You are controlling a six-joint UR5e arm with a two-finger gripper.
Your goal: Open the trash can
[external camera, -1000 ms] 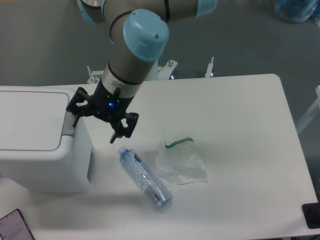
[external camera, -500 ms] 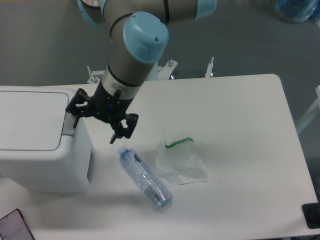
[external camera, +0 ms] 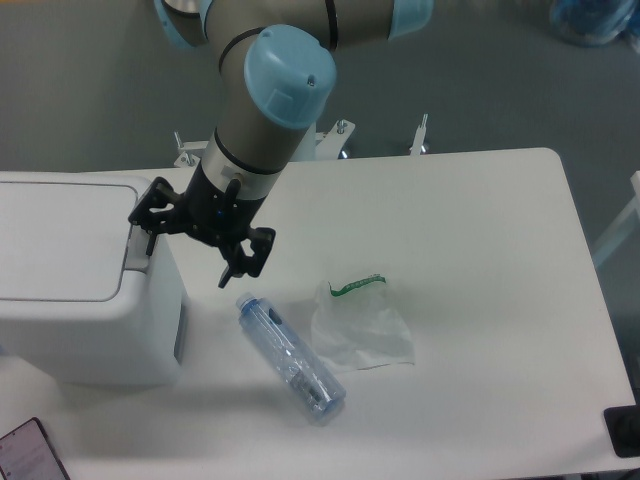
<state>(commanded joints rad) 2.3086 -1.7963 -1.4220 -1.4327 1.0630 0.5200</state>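
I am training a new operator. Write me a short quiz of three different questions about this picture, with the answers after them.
1. True or false: the lid of the trash can is lifted open.
2. Which thing lies nearest to the plastic bottle? A) the phone B) the crumpled plastic bag C) the black object at the right edge
3. Fill the gap: the gripper hangs beside the trash can's ____ side, as the camera sees it.

Key
1. False. The lid lies flat and shut.
2. B. The bag lies just to the right of the bottle on the table.
3. Right, close to the grey push tab.
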